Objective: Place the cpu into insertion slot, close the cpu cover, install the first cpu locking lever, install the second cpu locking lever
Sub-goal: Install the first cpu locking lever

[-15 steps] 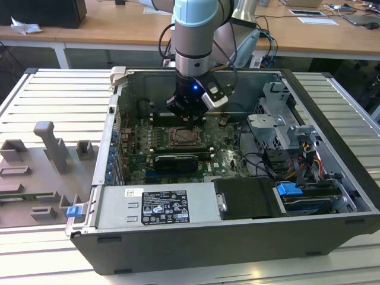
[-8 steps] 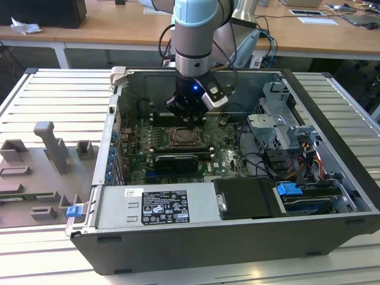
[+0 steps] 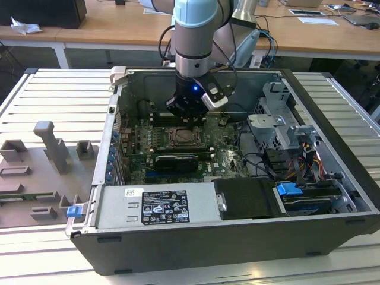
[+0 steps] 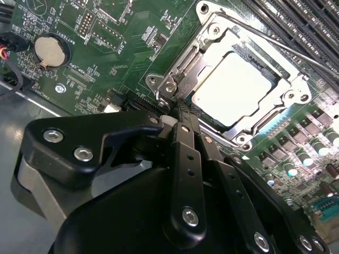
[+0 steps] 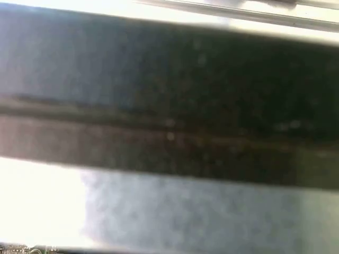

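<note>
The cpu (image 4: pixel 230 87) lies flat in the insertion slot (image 3: pixel 181 138), its pale metal top showing through the window of the cpu cover (image 4: pixel 288 87). The cover is down over it. A thin metal locking lever (image 4: pixel 275 39) runs along one side of the socket and out over the memory slots. My gripper (image 4: pixel 180 107) hangs just over the socket's corner, its black fingers (image 4: pixel 185 143) pressed together and nothing visible between them. In the exterior view the gripper (image 3: pixel 185 117) sits inside the open computer case, directly above the socket.
Long black memory slots (image 4: pixel 302 21) flank the socket, and a coin battery (image 4: pixel 48 50) lies on the green board. A black expansion card (image 3: pixel 172 160), the power supply (image 3: pixel 157 205), a drive cage (image 3: pixel 279 119) and cables (image 3: pixel 297 163) crowd the case. A grey fixture tray (image 3: pixel 41 166) lies outside it.
</note>
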Tool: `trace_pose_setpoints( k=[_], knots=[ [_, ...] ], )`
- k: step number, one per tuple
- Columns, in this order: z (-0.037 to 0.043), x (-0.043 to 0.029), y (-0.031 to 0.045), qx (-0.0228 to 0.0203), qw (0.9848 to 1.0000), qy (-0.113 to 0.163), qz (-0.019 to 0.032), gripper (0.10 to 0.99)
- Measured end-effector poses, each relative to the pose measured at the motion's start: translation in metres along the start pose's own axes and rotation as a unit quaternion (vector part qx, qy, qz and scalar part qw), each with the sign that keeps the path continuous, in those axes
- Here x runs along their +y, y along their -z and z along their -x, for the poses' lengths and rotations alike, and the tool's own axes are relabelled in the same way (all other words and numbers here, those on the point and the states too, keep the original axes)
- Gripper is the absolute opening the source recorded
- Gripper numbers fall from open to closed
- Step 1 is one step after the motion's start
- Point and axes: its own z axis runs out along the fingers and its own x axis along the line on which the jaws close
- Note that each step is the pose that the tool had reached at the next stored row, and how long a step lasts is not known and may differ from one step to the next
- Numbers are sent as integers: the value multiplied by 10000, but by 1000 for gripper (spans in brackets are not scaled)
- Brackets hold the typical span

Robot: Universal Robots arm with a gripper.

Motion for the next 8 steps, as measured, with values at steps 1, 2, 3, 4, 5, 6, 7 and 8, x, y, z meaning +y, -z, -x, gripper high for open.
trace_pose_setpoints(
  k=[1, 2, 3, 4, 5, 6, 7, 8],
  knots=[
    [1, 0, -1, -4, 10000, -1, 38, 106],
    [2, 1, -4, -8, 10000, -2, 67, 106],
    [4, 2, -6, -13, 10000, -4, 94, 106],
    [3, 1, -4, -13, 9999, -5, 109, 106],
    [3, 1, -2, -13, 9999, -5, 111, 106],
    [4, 1, 6, -13, 9999, -5, 112, 106],
    [5, 3, 18, -16, 9999, -5, 116, 106],
    [6, 4, 35, -14, 9999, -5, 113, 106]
  ],
)
